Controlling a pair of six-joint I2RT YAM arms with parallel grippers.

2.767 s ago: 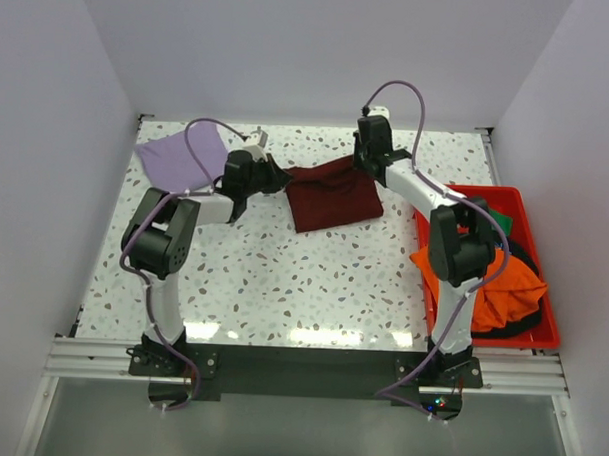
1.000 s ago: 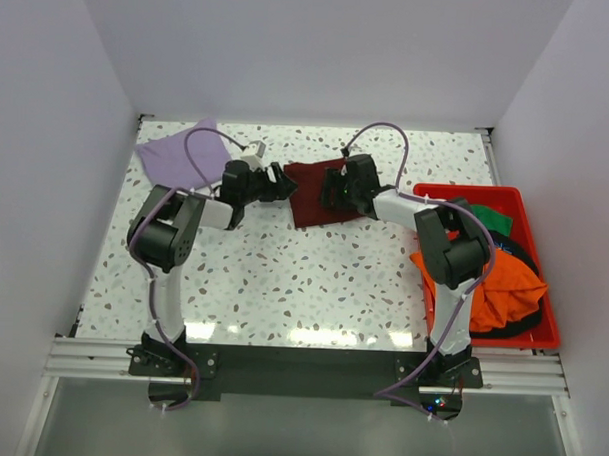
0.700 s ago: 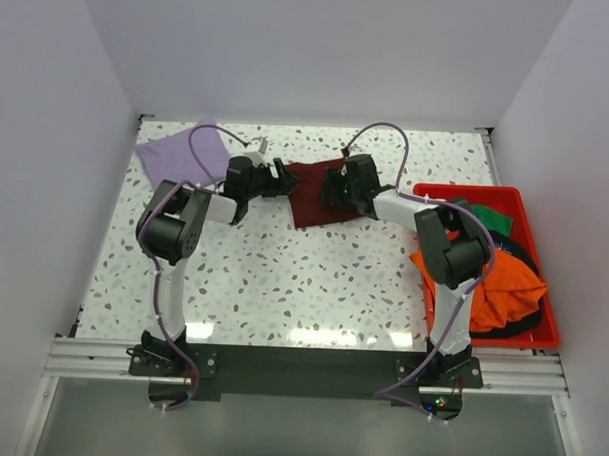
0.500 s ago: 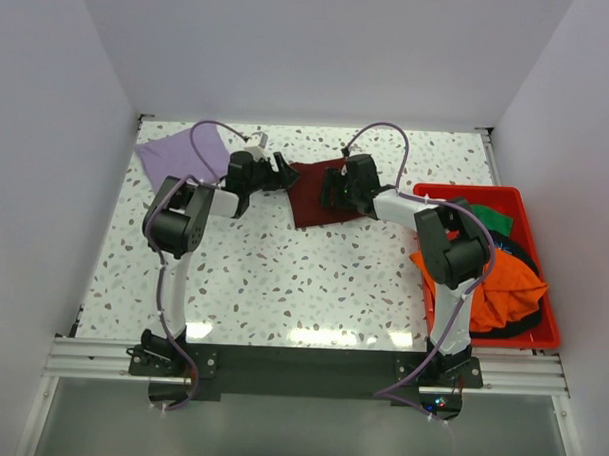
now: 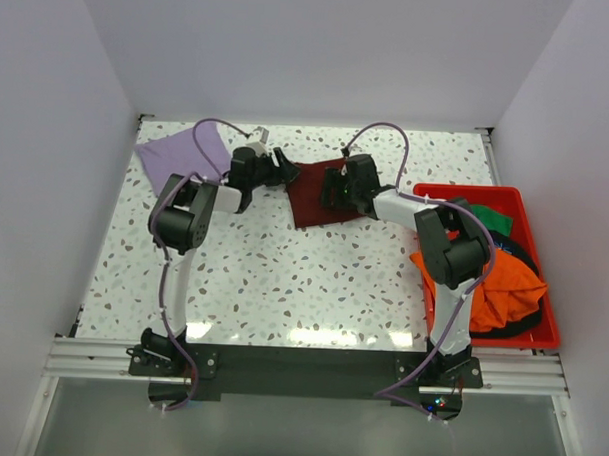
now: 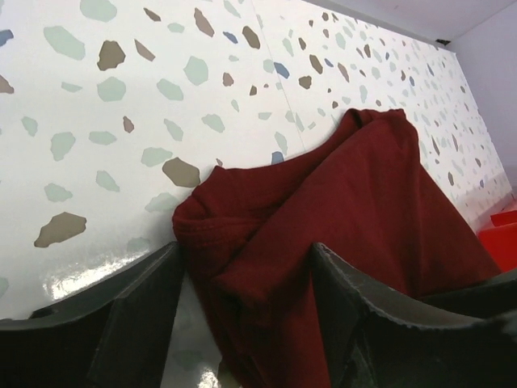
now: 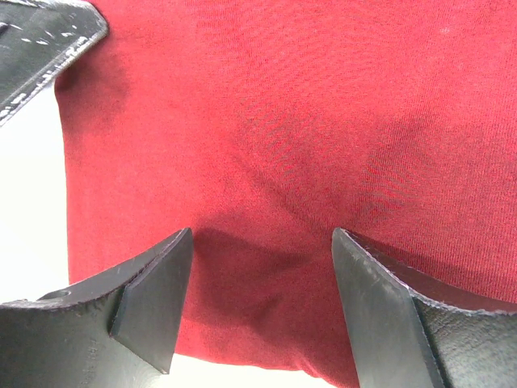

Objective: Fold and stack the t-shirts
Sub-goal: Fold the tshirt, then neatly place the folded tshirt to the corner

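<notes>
The dark maroon t-shirt (image 5: 310, 203) lies folded at the table's back centre. My left gripper (image 5: 284, 171) is at its left corner. In the left wrist view the gripper (image 6: 246, 250) is open, its fingers straddling a bunched fold of the maroon t-shirt (image 6: 363, 186). My right gripper (image 5: 329, 187) rests low on the shirt's top. In the right wrist view it (image 7: 262, 238) stands open over flat maroon cloth (image 7: 283, 105). A lavender t-shirt (image 5: 177, 156) lies at the back left. Orange (image 5: 493, 285), green (image 5: 500, 219) and black (image 5: 524, 258) t-shirts sit in the bin.
The red plastic bin (image 5: 456, 193) stands along the table's right edge. White walls close in the table at the back and on both sides. The left gripper's finger (image 7: 40, 40) shows at the top left of the right wrist view.
My left gripper has come down onto the maroon t-shirt's left corner, and its jaws have opened. The right gripper came down onto the shirt earlier and now holds still.
</notes>
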